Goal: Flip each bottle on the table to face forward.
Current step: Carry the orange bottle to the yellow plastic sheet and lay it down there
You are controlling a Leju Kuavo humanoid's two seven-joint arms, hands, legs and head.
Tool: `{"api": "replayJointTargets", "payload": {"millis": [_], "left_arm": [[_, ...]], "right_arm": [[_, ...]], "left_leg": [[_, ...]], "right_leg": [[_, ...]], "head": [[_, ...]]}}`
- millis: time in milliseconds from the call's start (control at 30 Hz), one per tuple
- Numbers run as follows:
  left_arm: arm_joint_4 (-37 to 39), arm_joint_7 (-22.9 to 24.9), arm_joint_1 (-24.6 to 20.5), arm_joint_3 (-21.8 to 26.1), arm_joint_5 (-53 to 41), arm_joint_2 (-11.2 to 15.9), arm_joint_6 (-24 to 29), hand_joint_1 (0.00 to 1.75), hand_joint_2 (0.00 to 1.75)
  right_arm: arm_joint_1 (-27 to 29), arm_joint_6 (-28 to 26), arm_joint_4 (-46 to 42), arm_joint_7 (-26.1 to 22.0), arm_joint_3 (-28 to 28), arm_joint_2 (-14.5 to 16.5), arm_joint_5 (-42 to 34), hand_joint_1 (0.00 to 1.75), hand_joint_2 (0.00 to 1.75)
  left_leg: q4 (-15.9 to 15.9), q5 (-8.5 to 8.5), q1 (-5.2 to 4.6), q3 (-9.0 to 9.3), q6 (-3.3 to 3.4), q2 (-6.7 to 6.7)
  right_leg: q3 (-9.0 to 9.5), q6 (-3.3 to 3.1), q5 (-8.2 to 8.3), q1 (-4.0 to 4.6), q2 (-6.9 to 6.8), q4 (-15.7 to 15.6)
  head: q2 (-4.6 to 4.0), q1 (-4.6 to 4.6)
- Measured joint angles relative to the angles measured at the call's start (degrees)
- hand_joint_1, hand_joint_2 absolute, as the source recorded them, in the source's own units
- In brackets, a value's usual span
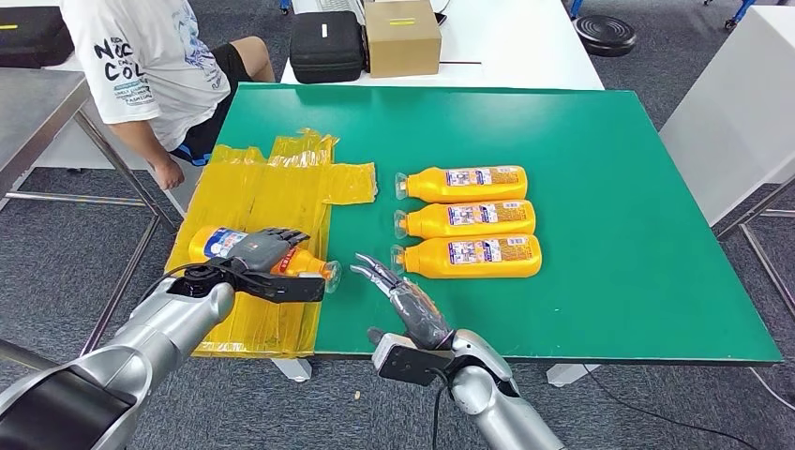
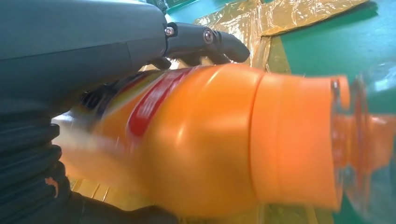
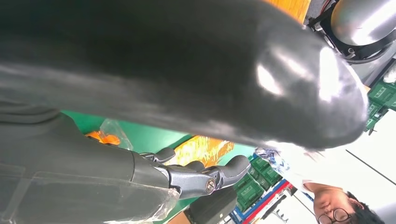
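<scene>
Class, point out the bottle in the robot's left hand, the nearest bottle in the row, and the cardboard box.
held bottle (image 1: 214,243), head view, label end.
nearest row bottle (image 1: 478,256), head view, label.
cardboard box (image 1: 402,37), head view, front face.

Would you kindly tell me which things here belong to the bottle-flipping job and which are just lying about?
Part of the job:
- held bottle in the left hand
- three bottles in a row
- right hand, empty
- green table

Lying about:
- yellow plastic sheet
- cardboard box
- black case
</scene>
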Motion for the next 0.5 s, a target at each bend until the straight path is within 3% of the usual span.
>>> {"api": "replayJointTargets", "payload": {"millis": [500], "left_arm": [[0.03,-0.21,-0.19,0.0,-0.53,0.0,-0.87,0.0,1.75]], "right_arm": [[-0.03,-0.13,1.03,-0.73,0.0,-0.03,-0.85,0.0,0.0]], "left_leg": [[0.0,0.0,0.0,0.02,0.0,0.0]], "right_leg": [[0.02,0.0,0.0,0.0,0.0,0.0]], "head": [[0.0,0.01]]}}
